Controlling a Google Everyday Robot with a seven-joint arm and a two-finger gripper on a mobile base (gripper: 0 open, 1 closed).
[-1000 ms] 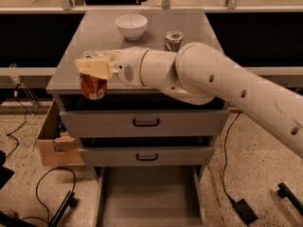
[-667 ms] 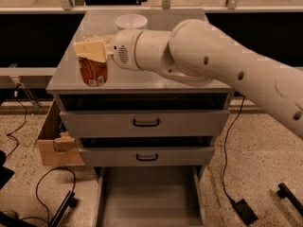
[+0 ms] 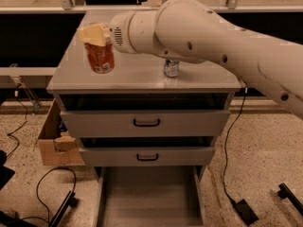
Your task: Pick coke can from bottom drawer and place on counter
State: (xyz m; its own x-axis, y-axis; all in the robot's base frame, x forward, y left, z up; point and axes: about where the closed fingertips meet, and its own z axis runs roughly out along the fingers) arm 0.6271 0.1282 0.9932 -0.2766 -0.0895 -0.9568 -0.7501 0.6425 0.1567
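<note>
The coke can (image 3: 100, 57), red-orange with white markings, is held upright over the left part of the grey counter (image 3: 132, 74), several centimetres above its surface. My gripper (image 3: 96, 35) is over the can's top with its tan fingers (image 3: 93, 33) closed on it. The white arm reaches in from the right and covers the back of the counter. The bottom drawer (image 3: 150, 197) is pulled open below, and its grey floor shows nothing on it.
A silver-and-blue can (image 3: 171, 68) stands mid-counter, partly under my arm. The two upper drawers with black handles (image 3: 146, 123) are slightly ajar. A cardboard box (image 3: 54, 141) sits left of the cabinet, and cables lie on the floor at both sides.
My gripper has carried the coke can from the cabinet's front left corner up and back over the counter's left part. The arm now hides the white bowl.
</note>
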